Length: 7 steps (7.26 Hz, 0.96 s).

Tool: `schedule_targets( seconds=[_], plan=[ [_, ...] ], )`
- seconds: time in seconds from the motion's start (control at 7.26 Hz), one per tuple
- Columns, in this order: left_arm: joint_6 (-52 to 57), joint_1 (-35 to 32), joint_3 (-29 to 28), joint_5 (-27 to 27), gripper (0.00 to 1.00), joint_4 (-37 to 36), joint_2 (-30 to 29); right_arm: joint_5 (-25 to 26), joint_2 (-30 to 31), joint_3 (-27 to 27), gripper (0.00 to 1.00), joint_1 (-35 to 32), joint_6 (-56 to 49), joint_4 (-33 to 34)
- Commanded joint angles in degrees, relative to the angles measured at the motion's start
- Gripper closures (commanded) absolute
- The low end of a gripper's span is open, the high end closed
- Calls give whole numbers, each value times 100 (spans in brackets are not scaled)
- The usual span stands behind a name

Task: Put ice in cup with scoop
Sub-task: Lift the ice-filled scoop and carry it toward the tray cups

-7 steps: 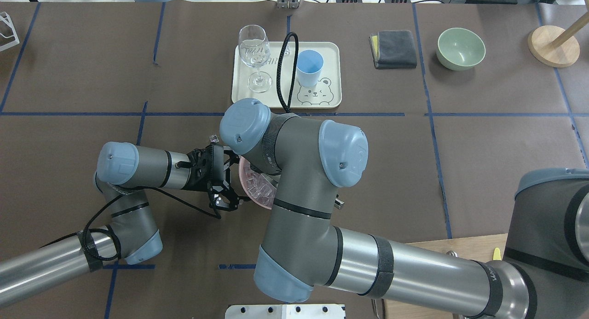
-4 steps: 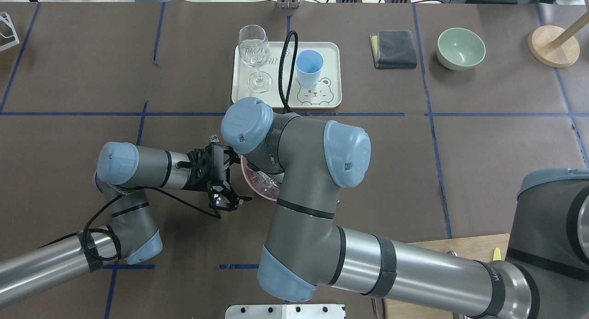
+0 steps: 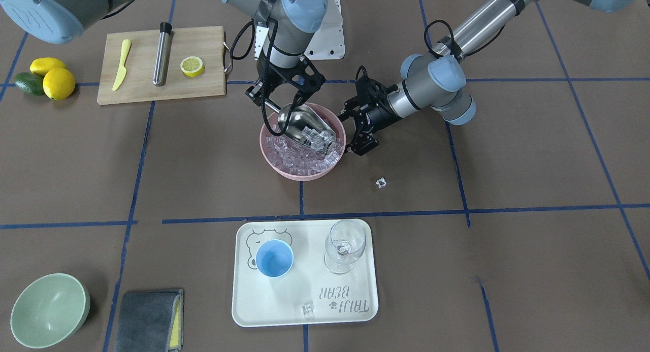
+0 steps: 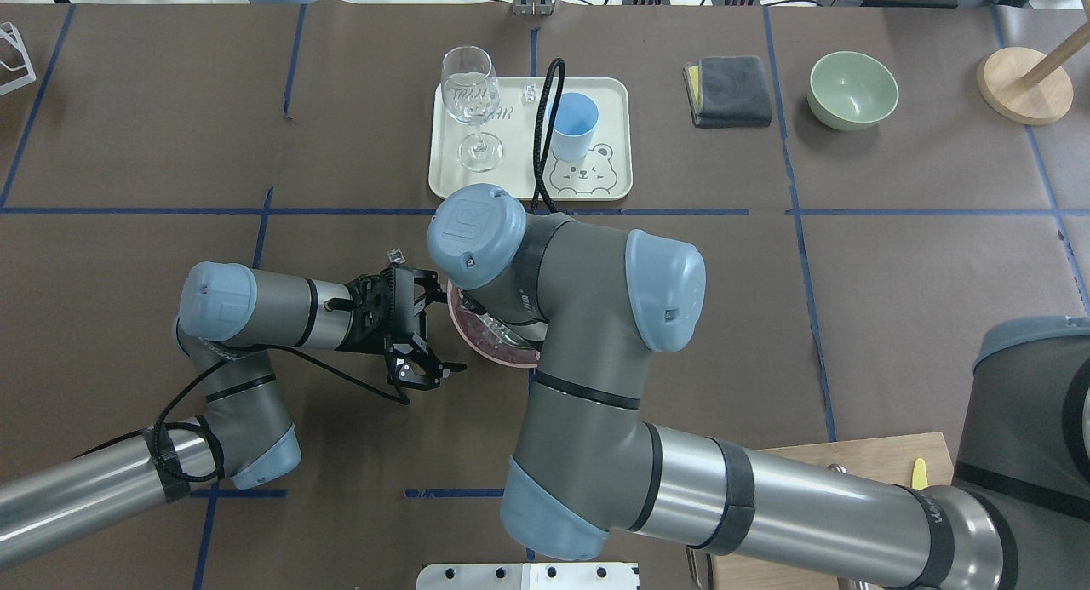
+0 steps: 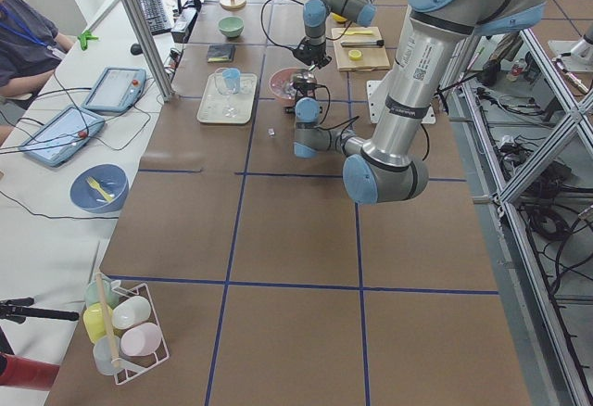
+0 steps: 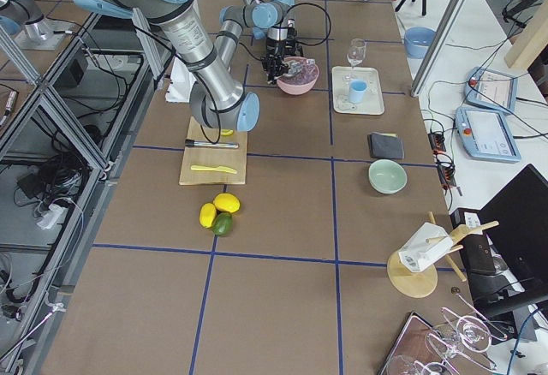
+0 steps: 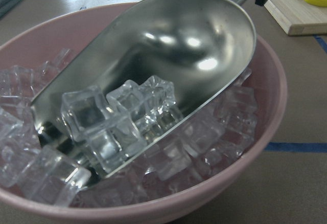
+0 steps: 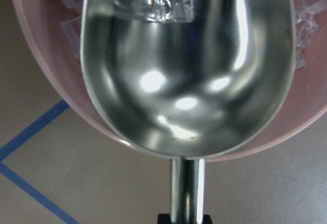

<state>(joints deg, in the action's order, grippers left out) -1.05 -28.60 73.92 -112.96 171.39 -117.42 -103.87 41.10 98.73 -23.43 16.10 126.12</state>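
The steel scoop lies tilted in the pink bowl, with several ice cubes at its lip. More ice fills the bowl. My right gripper is shut on the scoop's handle. My left gripper stands open beside the bowl's rim, holding nothing. The light-blue cup stands on the cream tray and looks empty; it also shows in the overhead view. In that view my right arm hides most of the bowl.
A stemmed glass shares the tray, and one cube lies loose on it. A stray cube lies on the table. The cutting board carries a knife, a steel cylinder and half a lemon. Green bowl and grey cloth sit at one corner.
My right arm has swung to the right in the overhead view, uncovering more of the bowl's left side. The left arm and its gripper have stayed still.
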Motion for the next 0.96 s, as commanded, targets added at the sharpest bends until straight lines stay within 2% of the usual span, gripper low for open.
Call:
schedule_targets(
  seconds=[0.0, 0.41, 0.83],
  plan=[
    [0, 3, 0, 2, 1, 0, 0, -2, 170, 338, 100, -21, 59, -61],
    [0, 3, 0, 2, 1, 0, 0, -11, 653, 980, 100, -284, 174, -553],
    [0, 3, 0, 2, 1, 0, 0, -107, 592, 1008, 100, -775, 832, -562]
  ],
)
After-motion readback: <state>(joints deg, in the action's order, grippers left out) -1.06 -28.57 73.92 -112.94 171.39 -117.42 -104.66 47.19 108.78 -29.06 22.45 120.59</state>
